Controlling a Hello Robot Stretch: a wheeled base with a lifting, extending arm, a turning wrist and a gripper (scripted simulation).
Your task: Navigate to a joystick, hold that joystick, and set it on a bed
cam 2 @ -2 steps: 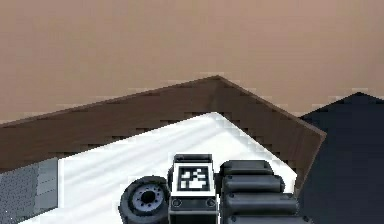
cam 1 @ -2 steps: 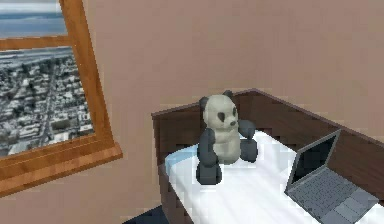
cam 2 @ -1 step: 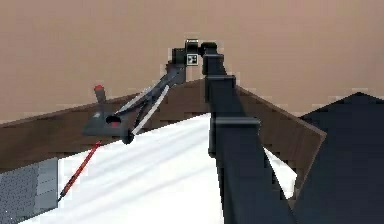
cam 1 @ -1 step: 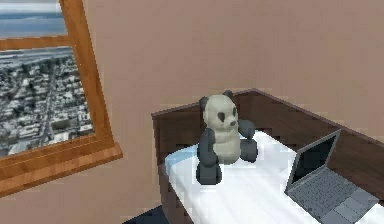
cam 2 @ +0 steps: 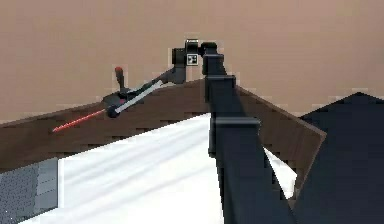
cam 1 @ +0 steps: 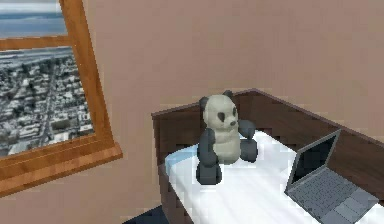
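Above the bed's [cam 2: 130, 170] headboard edge, you see the tool [cam 2: 135, 93] holding the joystick [cam 2: 118, 90] clear of the mattress.

Toy panda [cam 1: 222, 138] sits on bed [cam 1: 240, 195] beside open laptop [cam 1: 328, 180] (window [cam 1: 45, 85] at left).

A window [cam 1: 45, 85] is set in the wall left of the bed [cam 1: 240, 190]. The headboard [cam 1: 290, 115] runs along the bed's far edge. A panda toy [cam 1: 222, 135] sits on the bed just before it, near the far left corner. A laptop [cam 1: 325, 180] lies on the bed to the toy's right, nearer the front edge. In the arm side view the arm [cam 2: 240, 150] reaches out over the bed. The joystick [cam 2: 119, 85] hangs at the far end of the fingers [cam 2: 150, 87], above the headboard and clear of it.
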